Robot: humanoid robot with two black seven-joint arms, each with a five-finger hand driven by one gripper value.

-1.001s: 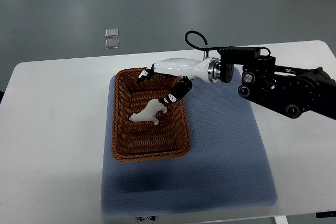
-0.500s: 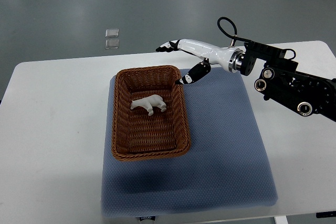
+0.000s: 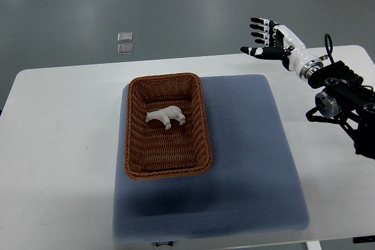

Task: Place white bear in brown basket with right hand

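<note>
White plastic bear [image 3: 166, 116] lay on its side inside the brown woven wicker basket [image 3: 132, 144], which sat on a blue-grey mat [image 3: 252, 162]; right hand [image 3: 270, 41] hovered well apart, fingers spread, holding nothing.

Single top view only, no second view to overlap. Camera high on robot's side, looking steeply down and forward. Mid distance: nearly whole white tabletop [image 3: 58, 144] in frame, near edge cut at bottom, grey floor [image 3: 176, 10] beyond far edge. Right arm [image 3: 343, 95] enters from right edge.
</note>
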